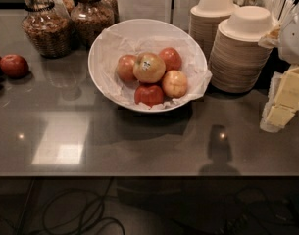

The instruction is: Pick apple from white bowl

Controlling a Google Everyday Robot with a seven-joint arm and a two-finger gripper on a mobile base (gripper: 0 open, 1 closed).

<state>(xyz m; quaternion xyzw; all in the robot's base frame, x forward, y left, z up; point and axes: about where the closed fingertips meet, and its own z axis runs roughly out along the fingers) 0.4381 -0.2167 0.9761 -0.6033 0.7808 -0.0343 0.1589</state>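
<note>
A glossy grey desk (139,146) carries smooth red apples (13,65), cut off at the left edge, and round glass jars (46,28) at upper left. In the upper centre, the wide white bowl (139,26) lined with crinkled paper holds the stickered yellow-green apple (149,67) atop smaller ones. The blocky cream gripper (281,102) sits half out of frame at the right edge; whether it is parted or closed cannot be told, and bare desk lies between it and the bowl.

1. The only view looks down from above the near edge of the counter (139,146), facing its far side.
2. It sits fairly close: the bowl (139,20) is centred, and the hand (285,102) is cropped at the right edge.
</note>
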